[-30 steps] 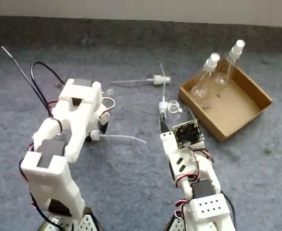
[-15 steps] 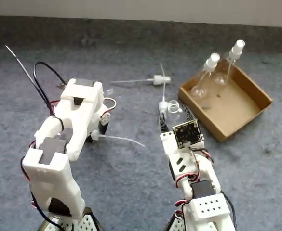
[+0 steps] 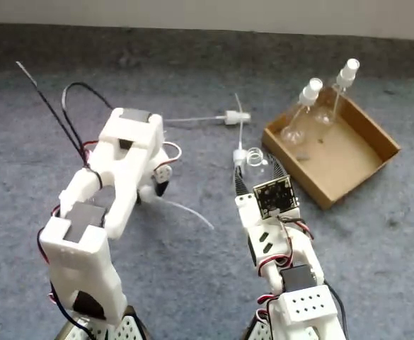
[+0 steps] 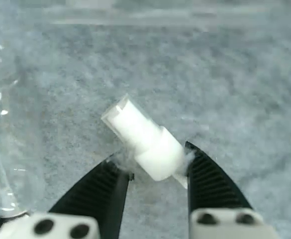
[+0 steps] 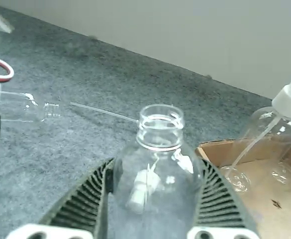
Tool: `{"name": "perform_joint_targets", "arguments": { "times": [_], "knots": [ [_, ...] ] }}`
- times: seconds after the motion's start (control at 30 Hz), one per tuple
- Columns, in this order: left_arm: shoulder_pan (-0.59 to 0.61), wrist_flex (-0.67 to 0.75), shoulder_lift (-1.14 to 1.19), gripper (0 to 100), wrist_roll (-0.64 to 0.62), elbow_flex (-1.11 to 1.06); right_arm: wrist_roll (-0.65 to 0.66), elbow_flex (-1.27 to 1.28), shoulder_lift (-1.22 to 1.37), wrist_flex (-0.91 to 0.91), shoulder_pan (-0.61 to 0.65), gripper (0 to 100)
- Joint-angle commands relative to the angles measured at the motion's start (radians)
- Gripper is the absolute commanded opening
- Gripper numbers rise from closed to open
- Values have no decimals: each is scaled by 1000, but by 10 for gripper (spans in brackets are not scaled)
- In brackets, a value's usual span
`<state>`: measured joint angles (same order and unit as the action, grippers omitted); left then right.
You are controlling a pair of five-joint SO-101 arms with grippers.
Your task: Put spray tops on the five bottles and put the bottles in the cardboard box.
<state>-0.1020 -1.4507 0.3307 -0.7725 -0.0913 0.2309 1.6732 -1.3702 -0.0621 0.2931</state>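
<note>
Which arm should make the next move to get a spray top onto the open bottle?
Left. The left gripper holds a spray top, while the right gripper holds the open bottle upright, neck free to receive it.

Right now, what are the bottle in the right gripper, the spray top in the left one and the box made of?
The held bottle: clear and glossy, see-through, bright highlights; glass or clear plastic, can't tell. The spray top: opaque white, smooth, likely moulded plastic. The cardboard box: flat brown, matte, looks like cardboard.

white arm shells (image 3: 118, 173) | black ribbed claw fingers (image 5: 85, 199) | red-white-black cables (image 3: 269, 268)
</note>
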Motion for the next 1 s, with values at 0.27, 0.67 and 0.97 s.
{"name": "perform_joint_targets", "arguments": {
  "times": [0.27, 0.67, 0.97],
  "knots": [
    [-71, -127, -4, 28, 664, 163, -5, 85, -19, 28, -10, 105],
    [-48, -124, -2, 143, 787, 124, -5, 87, -19, 28, -10, 105],
    [-48, -117, -13, 220, 779, 96, -5, 87, -19, 28, -10, 105]
  ]
}}
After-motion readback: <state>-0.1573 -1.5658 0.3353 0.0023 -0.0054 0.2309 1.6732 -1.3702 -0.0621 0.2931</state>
